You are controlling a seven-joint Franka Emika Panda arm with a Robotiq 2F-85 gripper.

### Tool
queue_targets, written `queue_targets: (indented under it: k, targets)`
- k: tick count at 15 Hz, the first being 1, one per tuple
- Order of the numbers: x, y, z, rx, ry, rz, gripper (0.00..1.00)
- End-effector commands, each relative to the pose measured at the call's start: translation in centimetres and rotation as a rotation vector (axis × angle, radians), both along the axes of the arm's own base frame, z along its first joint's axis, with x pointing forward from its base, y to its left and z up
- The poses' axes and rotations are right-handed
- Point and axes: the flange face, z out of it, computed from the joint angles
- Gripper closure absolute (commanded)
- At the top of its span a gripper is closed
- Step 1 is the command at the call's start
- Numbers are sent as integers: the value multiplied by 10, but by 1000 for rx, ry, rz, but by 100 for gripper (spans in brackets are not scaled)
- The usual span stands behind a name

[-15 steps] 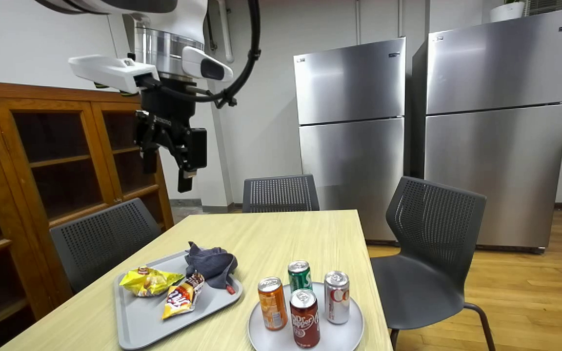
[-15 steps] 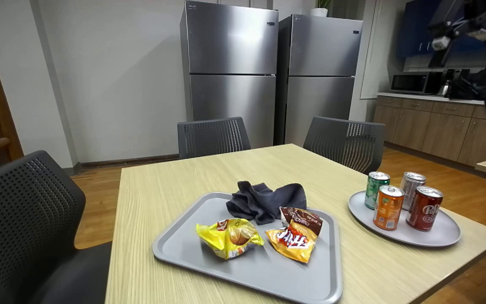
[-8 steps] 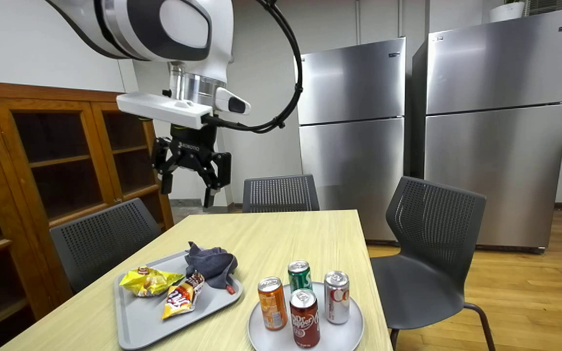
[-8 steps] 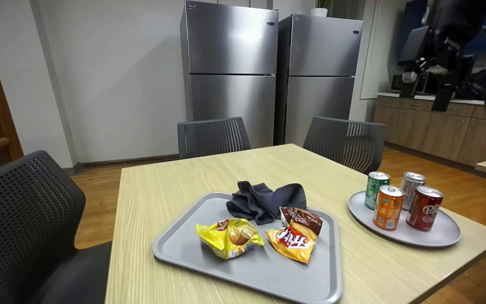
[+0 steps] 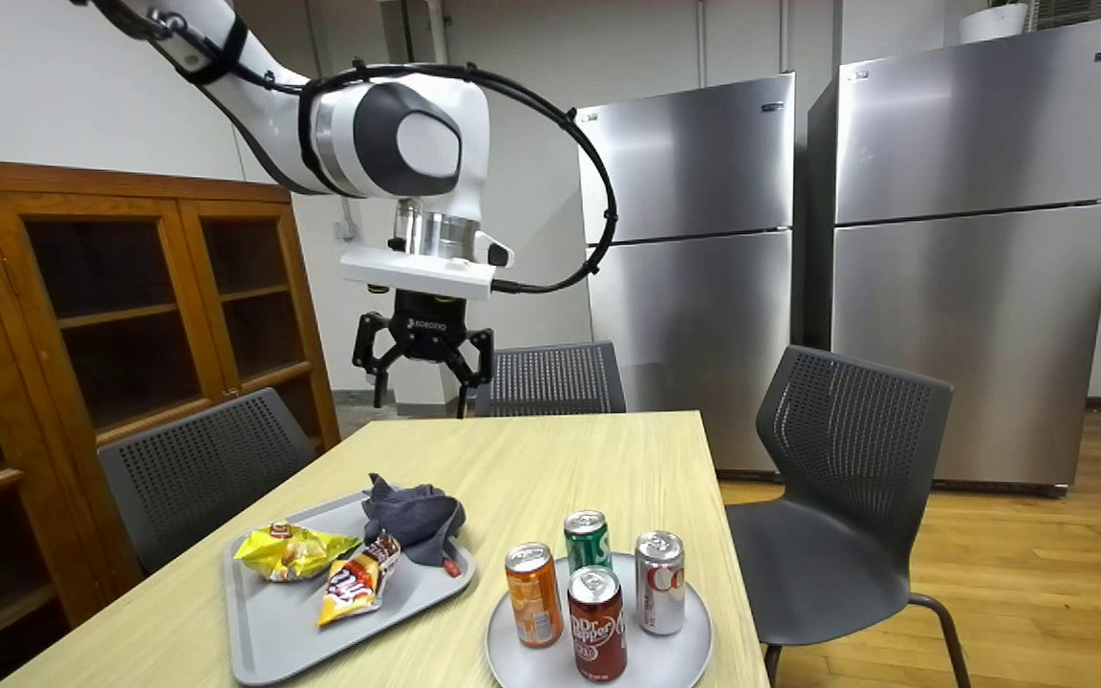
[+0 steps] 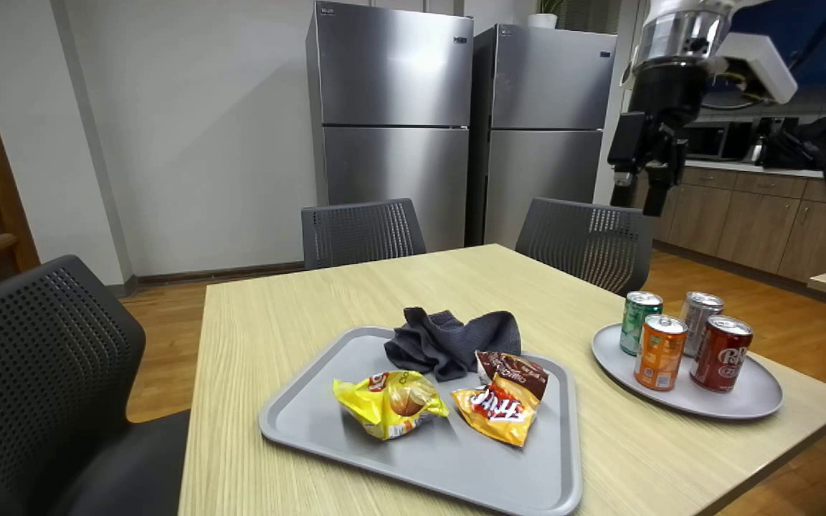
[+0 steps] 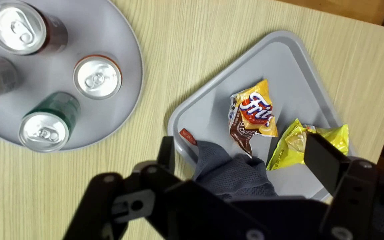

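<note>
My gripper (image 5: 420,397) is open and empty, in the air above the table, apart from everything; it also shows at the upper right of an exterior view (image 6: 639,198). In the wrist view, its fingers (image 7: 325,160) frame a dark grey cloth (image 7: 235,173) below. The cloth lies crumpled over the edge of a grey tray (image 6: 456,459). On the tray lie an orange and brown Fritos bag (image 6: 502,408) and a yellow snack bag (image 6: 391,403). A round grey plate (image 5: 646,664) holds upright cans: orange (image 5: 533,597), green (image 5: 588,545), dark red (image 5: 596,626) and silver (image 5: 659,583).
The light wood table (image 5: 550,459) carries the tray and plate. Dark chairs (image 5: 842,459) stand around it. Two steel fridges (image 5: 689,287) stand behind, a wooden cabinet (image 5: 101,306) at one side. A counter (image 6: 757,222) shows in an exterior view.
The arm has come further into both exterior views. The gripper has moved down and right in one of them, down and left in another, staying open. The objects on the table have not moved.
</note>
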Motion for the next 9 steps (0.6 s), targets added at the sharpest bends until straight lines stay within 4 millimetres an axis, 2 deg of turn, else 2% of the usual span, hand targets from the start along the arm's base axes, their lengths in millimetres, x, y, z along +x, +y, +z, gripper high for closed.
queue_targets:
  k: [1,9]
  targets:
    - [42,19,-17,19,-26,80,0]
    - [91,91,-59,-16,-88,169,0]
